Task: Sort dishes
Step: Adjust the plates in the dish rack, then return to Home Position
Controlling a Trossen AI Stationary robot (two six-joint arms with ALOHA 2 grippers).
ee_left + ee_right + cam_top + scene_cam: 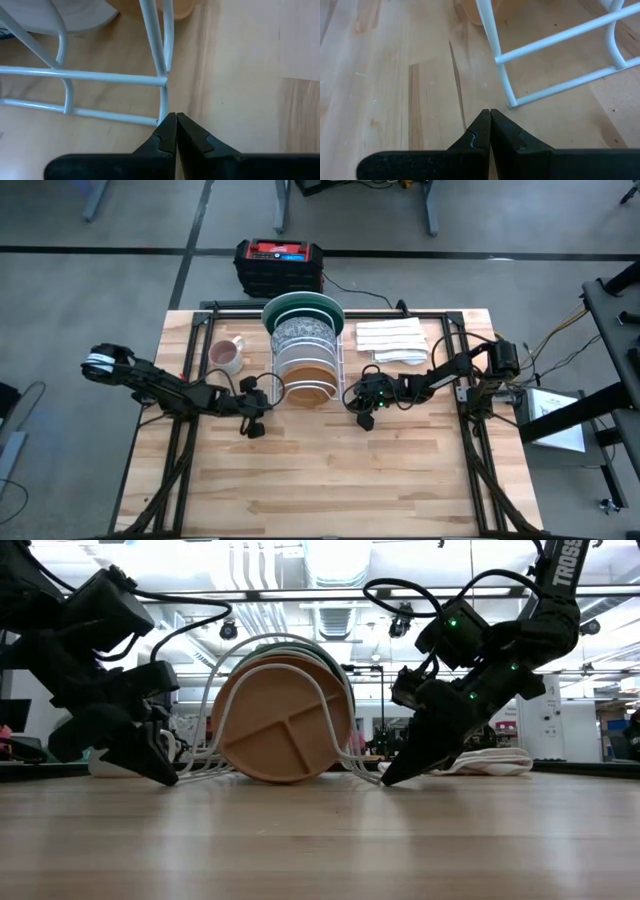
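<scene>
Four plates are standing on edge in a white wire dish rack (342, 376) at the back middle of the wooden counter (330, 480): the tan-brown plate (306, 390) in front, then the plain white plate (303, 362), the grey-speckled plate (303, 334), and the dark green plate (305, 305) rearmost. The left claw (252, 427) is resting on the counter just beside the rack's left front corner, fingers pressed together and holding nothing. The right claw (364, 419) is sitting likewise at the right front corner, also closed and empty. A pink-and-white mug (226, 356) is standing left of the rack, folded white cloths (392, 340) lying right.
</scene>
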